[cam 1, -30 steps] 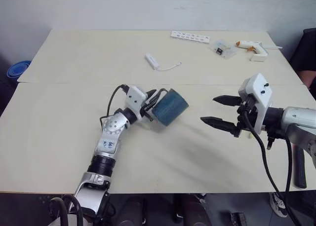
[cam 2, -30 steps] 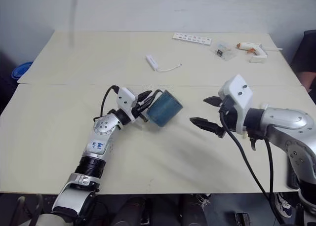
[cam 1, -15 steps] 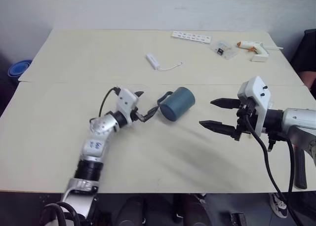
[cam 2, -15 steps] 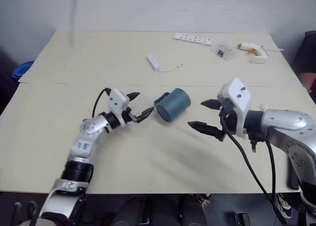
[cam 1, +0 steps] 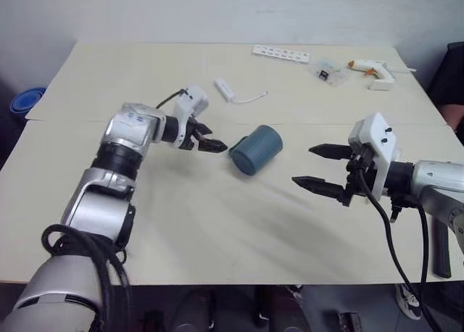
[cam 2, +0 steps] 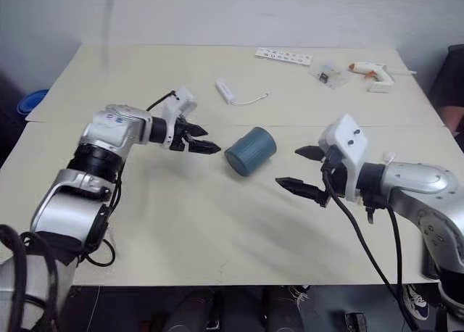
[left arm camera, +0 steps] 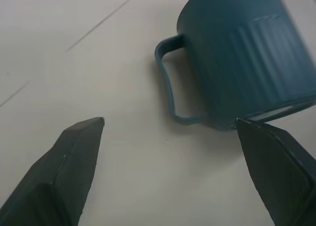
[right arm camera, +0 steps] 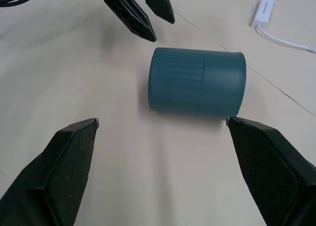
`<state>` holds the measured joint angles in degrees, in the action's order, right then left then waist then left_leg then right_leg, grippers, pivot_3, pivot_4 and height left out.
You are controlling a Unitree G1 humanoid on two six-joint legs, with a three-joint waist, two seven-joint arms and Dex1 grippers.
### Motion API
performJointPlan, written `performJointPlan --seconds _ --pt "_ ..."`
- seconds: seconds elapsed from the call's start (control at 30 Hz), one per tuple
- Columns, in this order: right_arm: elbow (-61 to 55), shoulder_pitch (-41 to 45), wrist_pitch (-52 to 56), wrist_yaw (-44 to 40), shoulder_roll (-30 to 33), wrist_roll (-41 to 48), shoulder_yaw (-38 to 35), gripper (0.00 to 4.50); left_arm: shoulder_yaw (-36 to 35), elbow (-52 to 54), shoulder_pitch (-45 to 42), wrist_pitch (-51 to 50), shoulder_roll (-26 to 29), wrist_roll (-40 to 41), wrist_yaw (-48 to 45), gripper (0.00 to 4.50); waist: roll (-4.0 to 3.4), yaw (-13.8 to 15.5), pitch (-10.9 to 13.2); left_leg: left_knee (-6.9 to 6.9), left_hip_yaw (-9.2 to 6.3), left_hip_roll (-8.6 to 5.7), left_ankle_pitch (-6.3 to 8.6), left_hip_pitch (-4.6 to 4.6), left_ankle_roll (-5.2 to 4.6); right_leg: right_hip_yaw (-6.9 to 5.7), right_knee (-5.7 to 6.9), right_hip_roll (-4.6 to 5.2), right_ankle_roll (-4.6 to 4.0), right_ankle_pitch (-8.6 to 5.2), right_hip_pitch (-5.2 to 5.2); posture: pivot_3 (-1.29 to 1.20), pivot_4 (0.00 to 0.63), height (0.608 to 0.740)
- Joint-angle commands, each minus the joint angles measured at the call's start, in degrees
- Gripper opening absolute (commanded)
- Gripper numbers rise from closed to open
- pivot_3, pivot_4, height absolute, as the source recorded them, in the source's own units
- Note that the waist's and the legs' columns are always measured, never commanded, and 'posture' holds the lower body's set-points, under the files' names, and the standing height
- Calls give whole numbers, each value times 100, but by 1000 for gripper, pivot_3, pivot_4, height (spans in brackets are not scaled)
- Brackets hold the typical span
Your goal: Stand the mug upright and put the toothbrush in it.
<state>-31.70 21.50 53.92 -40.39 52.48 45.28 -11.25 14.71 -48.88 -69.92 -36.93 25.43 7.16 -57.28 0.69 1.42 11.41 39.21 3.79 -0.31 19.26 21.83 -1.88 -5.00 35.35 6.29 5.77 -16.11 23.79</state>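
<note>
Mug (cam 1: 254, 150) on side mid-table, untouched; left tool (cam 1: 208, 139) wide beside it, right tool (cam 1: 317, 167) wide.

A pale, cream-coloured table (cam 1: 239, 78) made of two panels joined along a seam bears several loose items along its far side. A small white block with a thin white cable (cam 1: 224, 90) lies left of centre; a white power strip (cam 1: 280, 54) lies near the far edge, with a small clear packet (cam 1: 326, 72) just right of it and a white glue gun with an orange tip (cam 1: 371, 72) at the far right corner. A blue round object (cam 1: 27, 101) sits beyond the table's left edge.
</note>
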Motion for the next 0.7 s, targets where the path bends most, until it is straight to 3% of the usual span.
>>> performJointPlan --seconds 0.03,0.3,0.7 --pt "-294 -81 -45 102 -20 86 -204 4332 -5 -891 -533 568 -278 -302 -55 4486 0 0 0 1 -1 0 0 11 0 -1 2 0 0 0 10 0 150 740" --pt "-587 -406 38 390 -16 247 -450 4332 -153 -2252 -1059 1576 -900 -843 443 4486 2 12 1 29 5 -4 -5 61 -6 -8 28 7 4 2 59 0 150 740" --pt "-874 -663 147 689 21 485 -695 4332 -368 -2644 -1261 1477 -1581 -1249 659 4486 4 19 2 42 3 -6 -3 67 -10 -7 34 10 9 5 59 0 150 740"
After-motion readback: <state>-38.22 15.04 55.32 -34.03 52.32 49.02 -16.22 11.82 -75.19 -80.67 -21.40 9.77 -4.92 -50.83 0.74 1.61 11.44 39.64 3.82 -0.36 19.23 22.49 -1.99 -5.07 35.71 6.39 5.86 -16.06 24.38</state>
